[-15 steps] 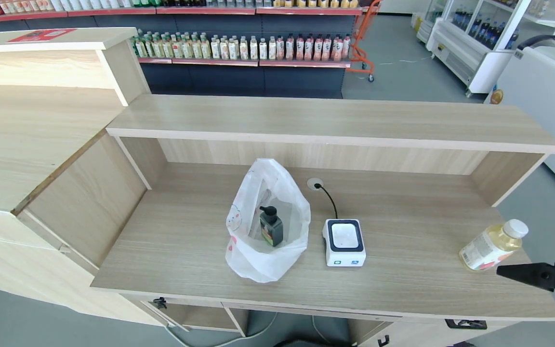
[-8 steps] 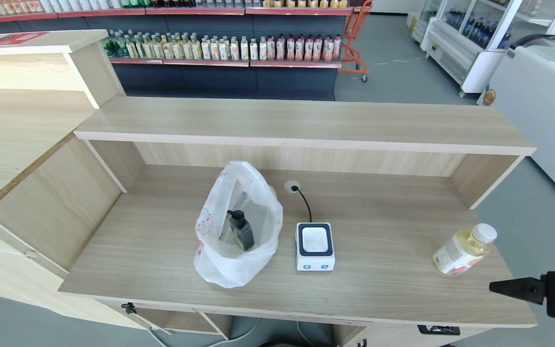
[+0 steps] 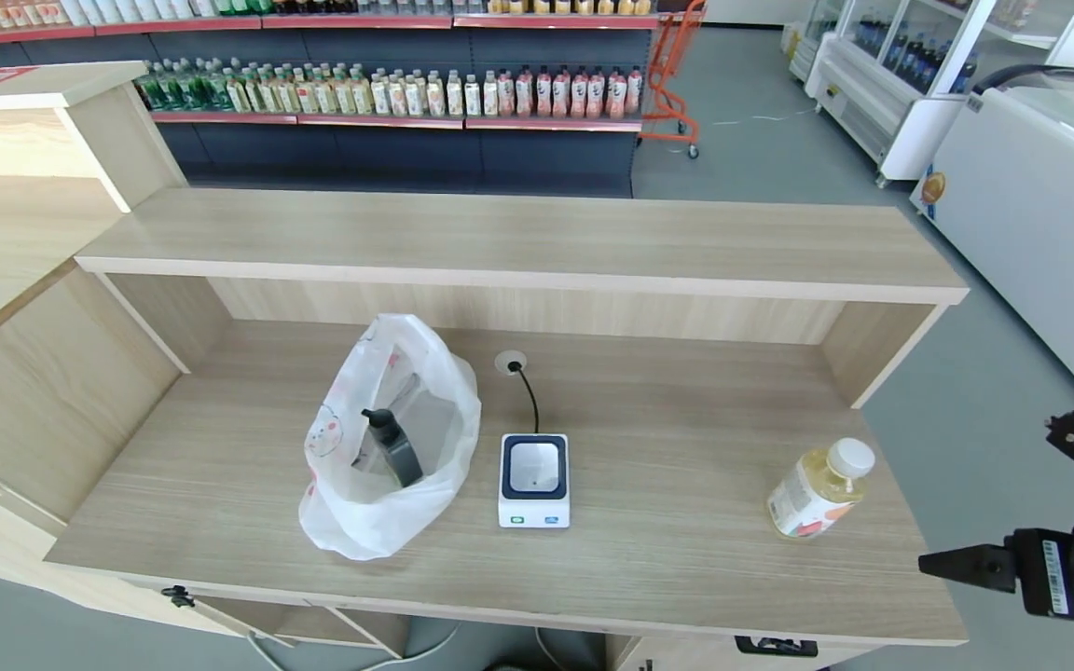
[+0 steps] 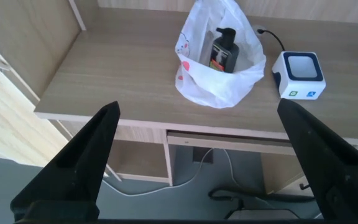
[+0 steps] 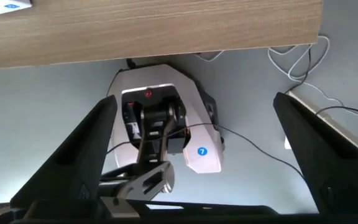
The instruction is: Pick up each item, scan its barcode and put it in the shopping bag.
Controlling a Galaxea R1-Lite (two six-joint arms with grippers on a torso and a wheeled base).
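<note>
A white shopping bag (image 3: 351,522) stands open on the left half of the wooden counter (image 3: 686,485), with a dark pump bottle (image 3: 397,452) leaning inside it. Just right of the bag sits the white barcode scanner (image 3: 534,480), window facing up. A bottle of yellow liquid (image 3: 817,489) with a white cap stands near the counter's right end. My right gripper (image 3: 966,565) hangs off the front right corner, right of and nearer than that bottle, open (image 5: 194,98) and empty. My left gripper (image 4: 197,106) is open, off the counter's front, facing the bag (image 4: 219,87), pump bottle (image 4: 224,53) and scanner (image 4: 297,74).
A raised shelf (image 3: 518,233) runs along the counter's back, with side walls at both ends. The scanner's black cable (image 3: 528,401) goes to a hole behind it. Store shelves of drinks (image 3: 406,93) and freezers (image 3: 1031,186) stand beyond.
The head camera has moved to the right, so the whole scene has slid left. The right gripper now sits farther right of the yellow bottle. Bag, scanner and bottles have stayed put.
</note>
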